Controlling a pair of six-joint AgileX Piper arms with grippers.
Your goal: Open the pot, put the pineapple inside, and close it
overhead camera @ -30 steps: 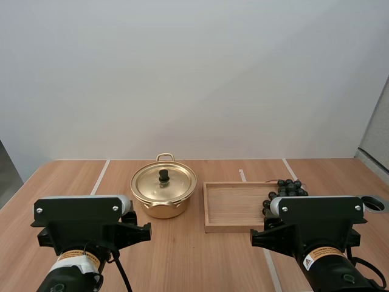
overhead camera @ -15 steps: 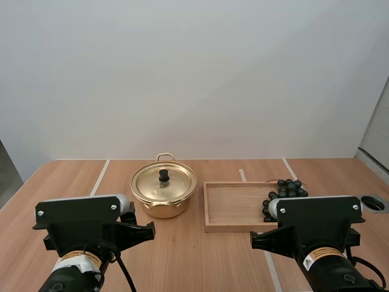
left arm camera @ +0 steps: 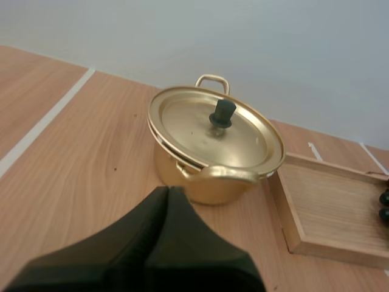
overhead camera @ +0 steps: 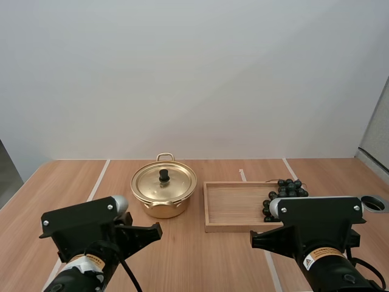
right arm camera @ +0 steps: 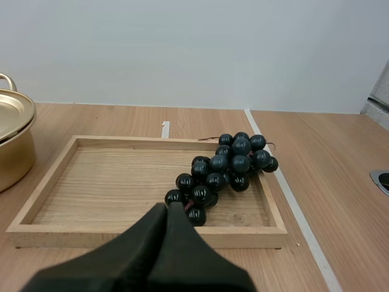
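A gold pot (overhead camera: 163,196) with its lid on stands on the wooden table; the lid (left arm camera: 188,125) has a black knob (left arm camera: 222,114). To the right of the pot lies a wooden tray (overhead camera: 231,210) with a bunch of dark grapes (overhead camera: 284,191) at its right end. My left gripper (left arm camera: 168,191) is shut on nothing, its tip just short of the pot's near handle. My right gripper (right arm camera: 167,208) is shut too, pointing at the tray's (right arm camera: 109,182) near rim just in front of the grapes (right arm camera: 222,170). No pineapple is in view.
White tape lines (overhead camera: 97,182) run along the table toward the back. A round metal-rimmed hole (overhead camera: 374,204) sits at the table's right edge. Bare wood lies left of the pot and between pot and tray.
Both grippers have gone from open to shut. My left arm has tilted and shifted a little to the right; the right arm has stayed put.
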